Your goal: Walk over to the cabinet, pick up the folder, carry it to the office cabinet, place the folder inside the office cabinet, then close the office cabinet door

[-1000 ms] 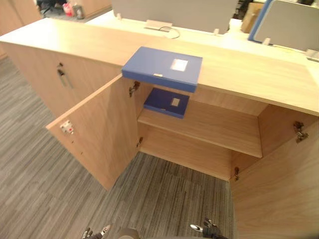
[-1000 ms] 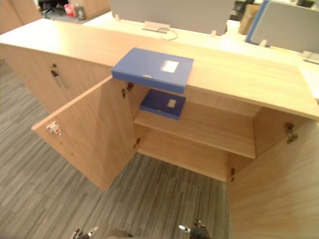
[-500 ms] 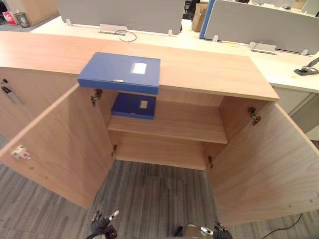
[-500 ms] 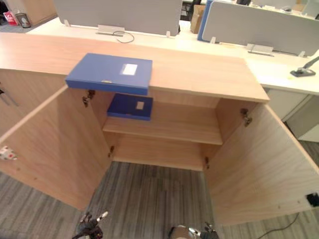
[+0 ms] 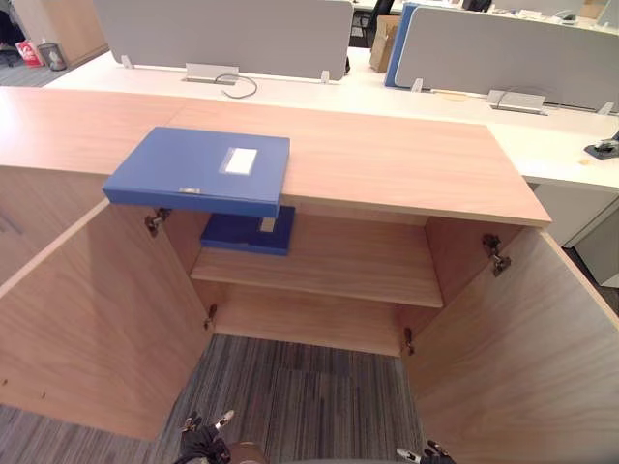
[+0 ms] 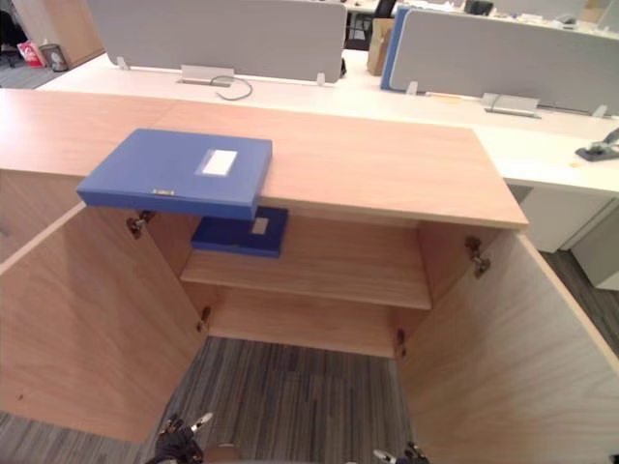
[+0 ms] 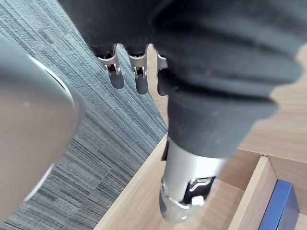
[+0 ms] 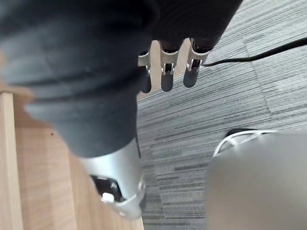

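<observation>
A blue folder (image 5: 198, 170) with a white label lies flat on the wooden cabinet top (image 5: 406, 159), its near edge overhanging the front. Below it, a second blue folder (image 5: 244, 233) rests on the left end of the inner shelf (image 5: 338, 263). Both cabinet doors stand wide open. My left hand (image 5: 203, 442) hangs low over the carpet in front of the cabinet, fingers (image 7: 138, 76) straight and holding nothing. My right hand (image 5: 426, 452) hangs likewise at the lower right, its fingers (image 8: 165, 72) relaxed and empty. Both hands are well short of the folders.
The open left door (image 5: 92, 319) and open right door (image 5: 522, 358) flank the striped grey carpet (image 5: 309, 396) where I stand. Behind the cabinet run white desks (image 5: 387, 92) with grey dividers (image 5: 222, 34).
The whole picture has swung left and drawn nearer, so the camera moved; the open cabinet now sits centred. Both hands still hang low and empty.
</observation>
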`<state>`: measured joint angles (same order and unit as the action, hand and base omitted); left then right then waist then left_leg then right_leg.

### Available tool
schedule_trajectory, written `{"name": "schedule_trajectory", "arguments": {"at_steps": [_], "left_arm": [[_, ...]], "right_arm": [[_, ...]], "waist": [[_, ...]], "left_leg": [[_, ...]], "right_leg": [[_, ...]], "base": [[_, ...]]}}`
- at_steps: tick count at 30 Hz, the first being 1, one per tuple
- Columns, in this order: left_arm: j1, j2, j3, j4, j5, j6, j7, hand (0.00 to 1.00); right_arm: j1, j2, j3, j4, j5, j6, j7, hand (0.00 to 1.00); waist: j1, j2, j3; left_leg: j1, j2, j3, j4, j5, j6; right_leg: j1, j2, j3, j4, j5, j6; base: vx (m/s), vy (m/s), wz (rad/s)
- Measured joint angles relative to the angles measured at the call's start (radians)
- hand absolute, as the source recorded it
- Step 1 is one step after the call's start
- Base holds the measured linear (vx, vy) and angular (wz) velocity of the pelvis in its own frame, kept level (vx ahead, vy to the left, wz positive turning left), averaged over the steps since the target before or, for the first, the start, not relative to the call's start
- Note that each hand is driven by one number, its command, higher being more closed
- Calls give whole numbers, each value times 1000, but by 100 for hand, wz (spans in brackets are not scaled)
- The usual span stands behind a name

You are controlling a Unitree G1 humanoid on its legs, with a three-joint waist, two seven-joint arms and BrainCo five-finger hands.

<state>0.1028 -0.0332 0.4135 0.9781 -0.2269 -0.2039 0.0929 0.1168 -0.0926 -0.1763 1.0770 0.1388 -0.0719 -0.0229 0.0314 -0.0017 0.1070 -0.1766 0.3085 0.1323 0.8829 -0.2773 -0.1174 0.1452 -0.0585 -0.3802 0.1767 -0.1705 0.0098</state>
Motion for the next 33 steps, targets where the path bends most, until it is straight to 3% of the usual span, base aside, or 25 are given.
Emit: {"name": "schedule_trajectory", "arguments": {"at_steps": [1,2,3,4,5,8,10,16,21,24,28,33], "left_arm": [[-3,6,-14,0,9,1,0,0],[-2,3,-17,-4,24,1,1,0],[0,0,-17,-3,26,0,1,0],[3,12,-18,10,18,1,1,0],[8,28,-23,17,-1,1,3,0],[8,45,-26,35,-11,1,22,0],[11,48,-30,48,-8,1,23,0],[11,60,-69,65,-23,0,17,0],[33,82,-158,61,-202,6,-54,0],[82,87,-219,-31,-386,20,-94,0],[172,71,-305,-345,-588,35,-123,0],[186,55,-290,-667,-676,-10,-88,0]], "right_arm": [[-47,8,23,17,1,9,-15,0],[-83,32,15,23,-1,11,-26,0],[-85,34,12,22,-1,9,-26,0],[-86,75,3,28,-2,8,-22,0],[-84,95,1,29,-3,7,-14,0],[-74,101,-42,40,-4,8,-14,0],[-62,105,-47,41,-4,7,-7,0],[-50,100,-77,72,-5,7,1,0],[-46,74,-81,86,-28,7,15,0],[-46,60,-76,87,-43,8,22,0],[-44,51,-56,87,-68,12,32,0],[-47,36,25,84,-83,32,32,0]], "waist": [[11,-7,5],[16,-4,4],[17,3,0],[29,-13,-7],[26,-45,-19],[19,-66,-18],[18,-67,-33],[12,-73,-39],[-2,-57,-45],[-11,-57,-44],[-13,-51,-54],[-7,-55,-78]], "left_leg": [[-19,-37,0,-101,-12,13],[-30,-82,-25,-309,20,27],[-28,-88,-37,-362,50,34],[-6,-135,-33,-414,103,28],[9,-182,-31,-461,120,48],[61,-247,-23,-516,130,65],[98,-265,-16,-576,144,83],[149,-280,-18,-724,228,75],[227,-286,-31,-933,347,65],[244,-290,-37,-971,368,63],[240,-306,-54,-975,367,62],[213,-315,-79,-970,376,75]], "right_leg": [[8,-26,17,-3,7,12],[12,-55,30,-7,15,35],[11,-55,31,-8,14,45],[17,-88,43,-30,19,75],[15,-110,55,-56,23,70],[42,-145,55,-71,55,70],[50,-155,55,-86,77,71],[49,-149,55,-127,94,81],[40,-139,56,-159,92,84],[35,-137,60,-157,88,95],[29,-151,63,-154,77,105],[12,-152,60,-162,81,109]], "base": [[200,349,-43],[161,304,-34],[161,335,-19],[165,246,10],[203,283,24],[166,172,25],[118,119,-8],[4,-51,-3],[-83,-66,-6],[-98,9,-6],[-67,50,4],[30,21,8]]}}
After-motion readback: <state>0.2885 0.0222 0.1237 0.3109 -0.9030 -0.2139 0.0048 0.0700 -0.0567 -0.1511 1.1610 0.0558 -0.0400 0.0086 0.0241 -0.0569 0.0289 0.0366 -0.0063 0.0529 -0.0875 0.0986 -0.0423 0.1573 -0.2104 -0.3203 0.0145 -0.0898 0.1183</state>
